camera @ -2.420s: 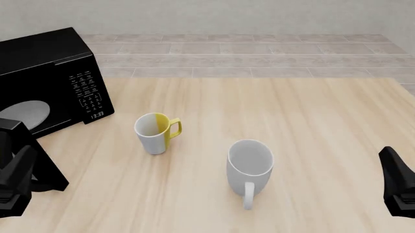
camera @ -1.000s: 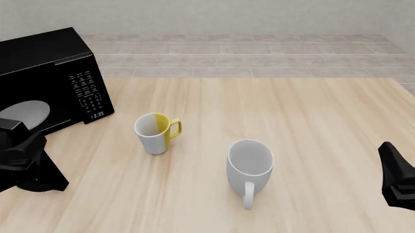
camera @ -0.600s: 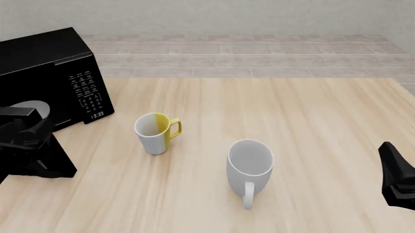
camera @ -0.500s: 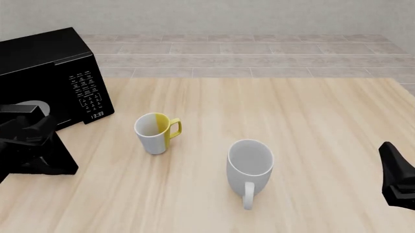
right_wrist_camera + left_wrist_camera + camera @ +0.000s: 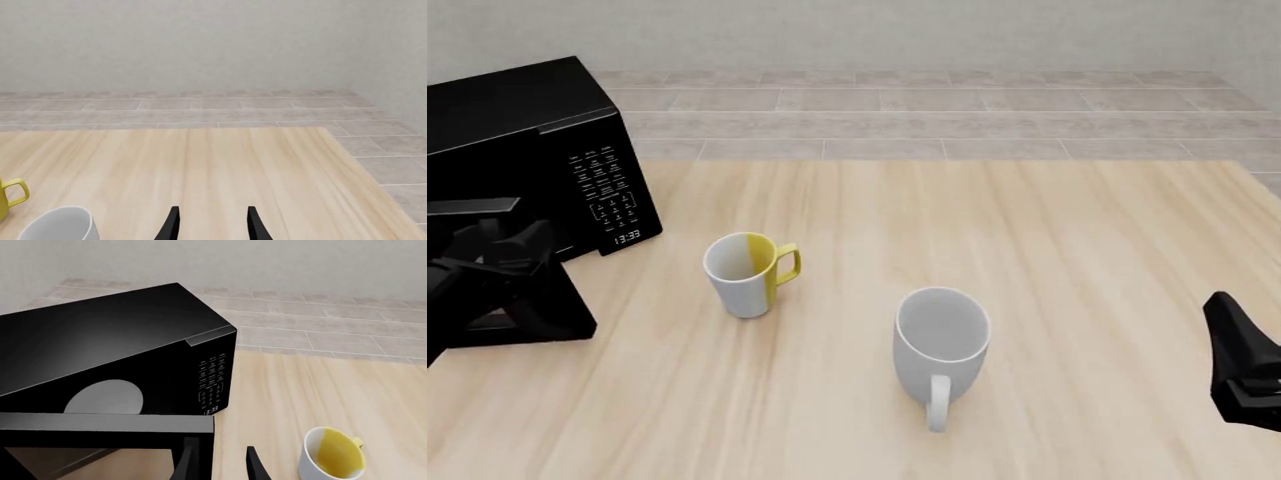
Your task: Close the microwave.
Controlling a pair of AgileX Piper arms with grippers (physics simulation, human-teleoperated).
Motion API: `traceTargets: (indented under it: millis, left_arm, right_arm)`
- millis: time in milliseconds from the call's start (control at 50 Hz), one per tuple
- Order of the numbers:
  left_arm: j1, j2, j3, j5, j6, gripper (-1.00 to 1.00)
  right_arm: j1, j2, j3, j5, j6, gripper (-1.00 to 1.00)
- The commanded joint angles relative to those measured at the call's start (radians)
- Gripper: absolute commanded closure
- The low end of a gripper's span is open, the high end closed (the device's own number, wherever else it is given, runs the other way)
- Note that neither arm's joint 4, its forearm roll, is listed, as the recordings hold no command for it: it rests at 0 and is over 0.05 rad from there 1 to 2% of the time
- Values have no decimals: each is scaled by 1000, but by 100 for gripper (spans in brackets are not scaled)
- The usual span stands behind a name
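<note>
The microwave (image 5: 527,160) sits at the far left of the table (image 5: 1028,260), partly cut off by the edge of the front view. Its long side runs along its front face, which is turned toward the near side of the table and angled a little to the right, with the keypad (image 5: 610,190) and small clock (image 5: 626,237) at its right end. The door (image 5: 107,432) is swung open, standing out from the front toward the near side, so that the pale round plate (image 5: 104,397) inside the cavity shows over its top edge in the left wrist view.

The left gripper (image 5: 219,465) is right at that door's free end: one of its fingers (image 5: 184,465) lies against the door's end face and the other is out in the open past it, so the fingers are apart with the door's edge beside them (not pinched between them, as far as I can see). In the front view the arm and the door merge into one black shape.

Just right of the microwave's front corner stands a white mug with a yellow inside and handle (image 5: 747,273), upright, handle pointing right. Nearer and further right a plain white mug (image 5: 941,345) stands with its handle toward the near edge. Both are clear of the door.

The right gripper (image 5: 210,225) hangs low at the right edge, well away from everything, its fingers apart and holding nothing.
</note>
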Motion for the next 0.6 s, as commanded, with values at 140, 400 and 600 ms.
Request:
traceTargets:
  millis: [140,400,600]
  left_arm:
    - [66,113,-97,-14,112,-100]
    - [86,203,-166,-37,123,-100]
    - [108,284,-199,-80,142,-100]
  right_arm:
    - [-1,22,0,-10,2,-100]
    - [-11,10,0,4,1,-100]
    - [-26,-3,0,20,-9,-100]
